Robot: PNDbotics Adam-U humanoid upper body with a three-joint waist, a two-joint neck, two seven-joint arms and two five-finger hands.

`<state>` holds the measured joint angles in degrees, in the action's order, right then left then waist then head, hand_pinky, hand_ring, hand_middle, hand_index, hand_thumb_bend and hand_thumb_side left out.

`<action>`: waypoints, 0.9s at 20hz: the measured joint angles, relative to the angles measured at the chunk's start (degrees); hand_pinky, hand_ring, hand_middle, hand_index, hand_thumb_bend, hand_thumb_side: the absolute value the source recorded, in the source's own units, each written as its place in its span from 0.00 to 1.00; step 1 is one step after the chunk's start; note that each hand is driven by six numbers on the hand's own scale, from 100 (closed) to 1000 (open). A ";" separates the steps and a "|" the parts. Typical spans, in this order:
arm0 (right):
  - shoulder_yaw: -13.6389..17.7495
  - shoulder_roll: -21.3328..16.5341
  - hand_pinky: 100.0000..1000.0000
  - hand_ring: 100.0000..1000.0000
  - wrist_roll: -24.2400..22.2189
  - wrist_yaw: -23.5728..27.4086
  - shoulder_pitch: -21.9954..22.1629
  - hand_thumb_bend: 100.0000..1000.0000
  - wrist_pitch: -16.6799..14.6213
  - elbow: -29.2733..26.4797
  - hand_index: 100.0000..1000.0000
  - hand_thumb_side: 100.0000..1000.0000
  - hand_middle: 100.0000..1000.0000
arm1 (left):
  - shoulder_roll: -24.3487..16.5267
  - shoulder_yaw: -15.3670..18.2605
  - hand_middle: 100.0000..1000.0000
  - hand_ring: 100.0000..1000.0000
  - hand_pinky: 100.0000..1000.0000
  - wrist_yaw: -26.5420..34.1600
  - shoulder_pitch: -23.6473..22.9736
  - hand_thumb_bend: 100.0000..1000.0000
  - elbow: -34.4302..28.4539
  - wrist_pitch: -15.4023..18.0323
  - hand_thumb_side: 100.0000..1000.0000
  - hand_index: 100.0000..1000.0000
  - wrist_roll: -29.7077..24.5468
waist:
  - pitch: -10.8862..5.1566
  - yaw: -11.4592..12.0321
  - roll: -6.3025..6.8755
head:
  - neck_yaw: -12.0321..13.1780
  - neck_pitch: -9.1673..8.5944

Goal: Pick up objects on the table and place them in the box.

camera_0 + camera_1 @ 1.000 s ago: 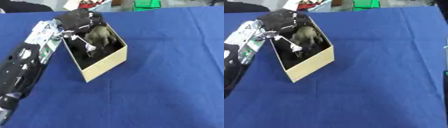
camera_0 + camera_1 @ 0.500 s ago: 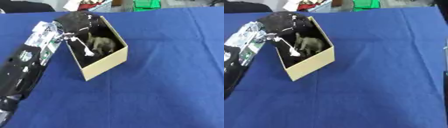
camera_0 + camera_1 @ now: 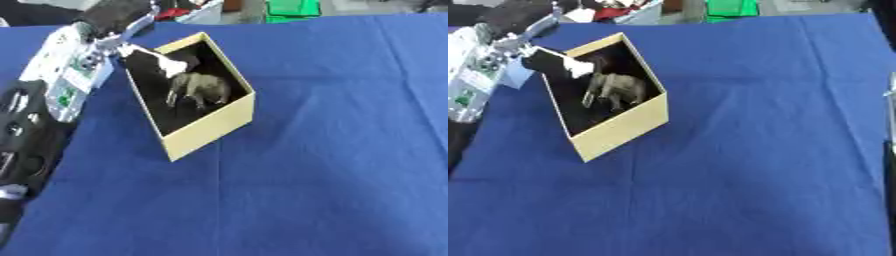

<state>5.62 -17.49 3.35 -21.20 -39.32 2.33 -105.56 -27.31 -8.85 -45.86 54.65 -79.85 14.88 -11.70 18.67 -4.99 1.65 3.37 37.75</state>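
Left eye view: I see the box (image 3: 210,127) on the blue table (image 3: 332,165), a grey toy elephant (image 3: 199,88) standing inside it. My left hand (image 3: 118,17) sits over the box's far left corner; its fingers are open.

Right eye view: a sliver of my right arm (image 3: 892,100) shows at the edge, well right of the box.

I saw the table (image 3: 332,165) covered in blue cloth. One open tan box (image 3: 213,125) sat directly on it, with cloth spreading bare right of the box.
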 measured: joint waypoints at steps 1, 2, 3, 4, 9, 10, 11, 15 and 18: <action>0.00 0.00 0.86 0.95 0.00 0.00 0.00 0.00 0.00 0.00 0.95 0.77 0.72 | -0.57 0.44 0.74 0.76 0.73 1.33 0.06 0.40 -0.74 -0.67 0.45 0.86 0.28 | 0.00 0.04 -0.01 | 0.00 0.03; 0.00 0.00 0.86 0.95 0.00 0.00 0.01 0.00 0.00 0.00 0.95 0.77 0.72 | -1.21 0.84 0.74 0.76 0.73 2.44 0.11 0.40 -1.38 -1.31 0.44 0.86 0.55 | -0.01 0.11 -0.01 | 0.00 0.07; 0.00 0.00 0.86 0.95 0.00 0.00 0.01 0.00 0.00 0.00 0.95 0.77 0.72 | -1.89 1.28 0.75 0.76 0.73 3.40 0.11 0.42 -1.93 -1.94 0.44 0.86 0.85 | -0.02 0.20 -0.02 | 0.00 0.28; 0.01 0.00 0.86 0.95 0.00 -0.01 0.02 0.00 0.00 0.00 0.95 0.77 0.73 | -2.63 1.72 0.75 0.77 0.73 4.17 0.11 0.44 -2.45 -2.52 0.43 0.86 1.16 | -0.05 0.31 -0.02 | 0.00 0.50; 0.00 0.00 0.86 0.95 0.00 -0.13 0.03 0.00 0.00 0.00 0.95 0.77 0.73 | -7.60 3.34 0.78 0.80 0.75 5.29 -0.53 0.49 -3.49 -3.86 0.44 0.87 1.29 | -0.41 0.77 0.01 | -0.11 1.01; 0.00 0.00 0.86 0.95 -0.01 -0.15 0.03 0.00 0.00 0.00 0.95 0.77 0.73 | -8.56 3.63 0.80 0.81 0.76 5.17 -0.73 0.55 -3.34 -3.82 0.48 0.88 0.98 | -0.41 0.78 0.00 | -0.20 1.01; 0.00 0.00 0.86 0.95 -0.01 -0.19 0.03 0.00 0.00 0.00 0.95 0.77 0.73 | -9.51 3.88 0.80 0.81 0.76 4.89 -0.81 0.56 -2.88 -3.72 0.49 0.88 0.55 | -0.42 0.79 0.00 | -0.26 1.01; 0.00 -0.01 0.86 0.95 -0.02 -0.40 0.03 0.00 0.01 0.00 0.95 0.77 0.73 | -12.44 4.52 0.83 0.85 0.77 2.86 -1.32 0.68 0.88 -2.60 0.55 0.90 -1.77 | -0.42 0.81 -0.03 | -0.44 1.02; -0.01 -0.02 0.86 0.95 -0.03 -0.45 -0.01 0.00 0.02 0.00 0.95 0.77 0.73 | -13.75 4.87 0.84 0.86 0.78 0.69 -1.60 0.69 4.26 -0.42 0.54 0.90 -3.61 | -0.42 0.81 -0.04 | -0.52 1.02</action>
<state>5.62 -17.51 3.32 -21.65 -39.33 2.34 -105.56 -41.05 -3.98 -45.18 53.04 -75.60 14.46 -15.30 18.25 -4.19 1.61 2.85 38.77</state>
